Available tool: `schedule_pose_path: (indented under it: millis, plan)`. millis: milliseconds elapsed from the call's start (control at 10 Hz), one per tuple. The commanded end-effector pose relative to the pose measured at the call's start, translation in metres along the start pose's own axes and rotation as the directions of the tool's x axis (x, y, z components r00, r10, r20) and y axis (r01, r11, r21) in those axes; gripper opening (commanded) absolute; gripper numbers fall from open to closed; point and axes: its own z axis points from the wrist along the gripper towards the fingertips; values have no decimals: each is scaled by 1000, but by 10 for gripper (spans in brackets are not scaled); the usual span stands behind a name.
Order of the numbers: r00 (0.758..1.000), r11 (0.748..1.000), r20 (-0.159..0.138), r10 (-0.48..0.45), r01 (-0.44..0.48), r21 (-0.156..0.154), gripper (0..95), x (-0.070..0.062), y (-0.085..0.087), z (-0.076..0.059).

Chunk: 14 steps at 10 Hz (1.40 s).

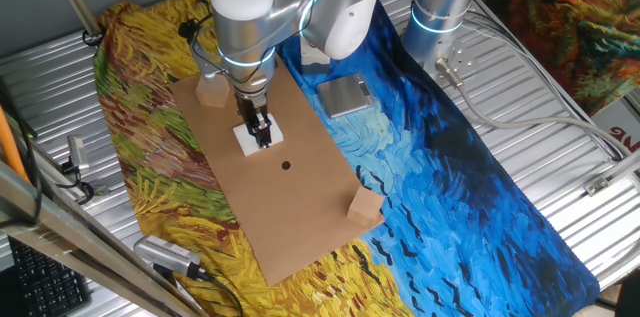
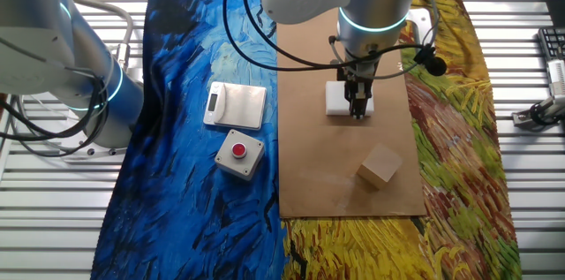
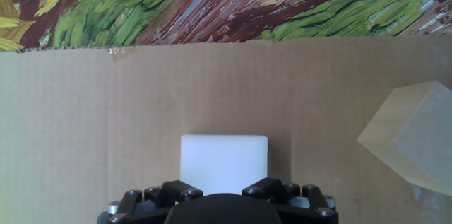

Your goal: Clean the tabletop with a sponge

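1. Looking from one fixed view, the gripper (image 1: 263, 137) stands straight down on the sponge (image 1: 256, 137), which lies flat on the tabletop (image 1: 275, 182). The fingers are spread apart and do not clamp the foam, but whether they press on it I cannot tell. The black spot (image 1: 286, 166) lies just beyond the sponge toward the near end of the board, so a wipe would likely run along the board's long axis. One wooden cube (image 1: 212, 91) sits behind at the far corner, and another cube (image 1: 366, 205) at the near right edge (both off the direct line to the spot).

2. The other fixed view shows the gripper over the sponge's right part, a grey metal plate (image 2: 236, 104) and a white box with a red button (image 2: 239, 152) close together on the painted cloth (image 2: 190, 68).

3. The hand view shows the sponge directly under the fingers, bare board ahead, a cube at the right.
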Motion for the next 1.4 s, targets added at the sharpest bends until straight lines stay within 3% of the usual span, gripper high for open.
schedule_pose_path:
  millis: [100, 1400]
  plan:
    - [1000, 1000, 3, 1, -1, 2, 760, 0, 0, 1]
    - [1000, 1000, 5, 7, -7, 1, 760, 1, 1, 6]
